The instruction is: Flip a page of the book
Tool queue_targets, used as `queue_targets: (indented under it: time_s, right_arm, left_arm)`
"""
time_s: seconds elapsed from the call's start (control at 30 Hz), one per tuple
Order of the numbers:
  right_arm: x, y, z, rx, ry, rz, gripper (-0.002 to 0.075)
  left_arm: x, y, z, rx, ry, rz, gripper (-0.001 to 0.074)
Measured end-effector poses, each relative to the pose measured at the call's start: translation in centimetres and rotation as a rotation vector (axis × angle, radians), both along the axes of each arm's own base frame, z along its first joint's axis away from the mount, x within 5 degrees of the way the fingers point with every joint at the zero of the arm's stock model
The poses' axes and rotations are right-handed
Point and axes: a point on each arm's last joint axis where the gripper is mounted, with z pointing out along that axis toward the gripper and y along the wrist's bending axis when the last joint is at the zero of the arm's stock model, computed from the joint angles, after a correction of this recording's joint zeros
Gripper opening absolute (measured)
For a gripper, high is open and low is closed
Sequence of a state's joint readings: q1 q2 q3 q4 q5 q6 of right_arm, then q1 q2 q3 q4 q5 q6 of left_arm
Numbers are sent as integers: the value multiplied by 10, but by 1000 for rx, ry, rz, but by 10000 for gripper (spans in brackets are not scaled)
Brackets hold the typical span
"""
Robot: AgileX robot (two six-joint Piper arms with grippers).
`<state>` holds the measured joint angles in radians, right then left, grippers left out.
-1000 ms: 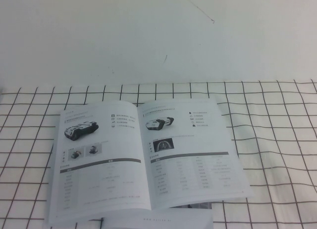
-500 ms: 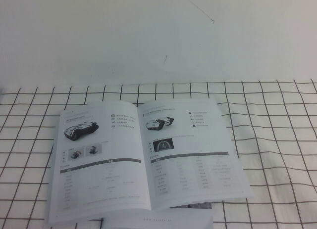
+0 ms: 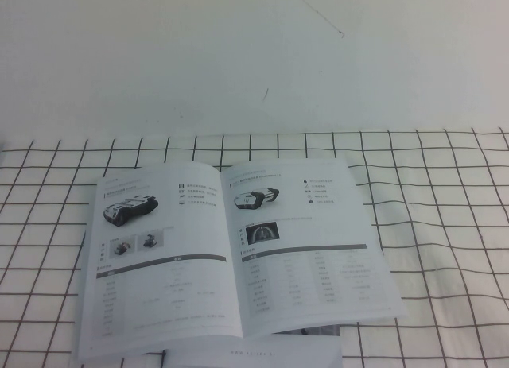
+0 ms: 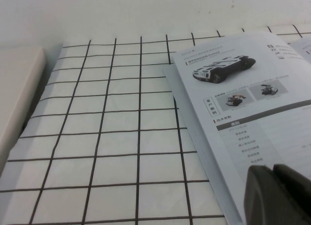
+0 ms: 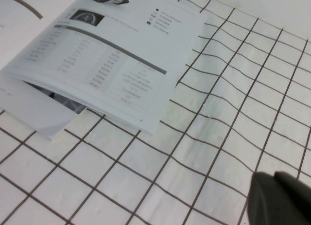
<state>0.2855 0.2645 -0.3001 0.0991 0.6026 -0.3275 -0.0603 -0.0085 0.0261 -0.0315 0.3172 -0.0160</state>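
The book (image 3: 235, 253) is shown lying open and flat on a white cloth (image 3: 445, 225) ruled with a black grid, toward the near-left of the table in the high view. The left-hand page (image 3: 155, 257) carries a black four-wheeled chassis, two small photos and a grey-barred table; the right-hand leaf carries a second vehicle photo and a longer table. A plain white sheet (image 3: 254, 354) is seen projecting from under the book's near edge, with a dark printed patch between sheet and book. A pale wall (image 3: 254, 58) is seen behind the cloth. Nothing rests on the open pages.

Neither arm is seen in the high view. The left gripper (image 4: 277, 196) is shown in its wrist view, fingers pressed together and empty, near the book's left page. The right gripper (image 5: 279, 198) is shown likewise closed on nothing, over bare cloth, well apart from the book's right corner.
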Motion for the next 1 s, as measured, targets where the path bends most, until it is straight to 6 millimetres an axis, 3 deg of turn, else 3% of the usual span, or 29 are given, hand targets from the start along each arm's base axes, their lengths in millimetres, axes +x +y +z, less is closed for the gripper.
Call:
queue_targets:
  time_s: [1.0]
  right_arm:
    - [0, 0, 0, 0, 0, 0, 0]
  left_arm:
    - [-1, -3, 0, -9, 12, -54, -2]
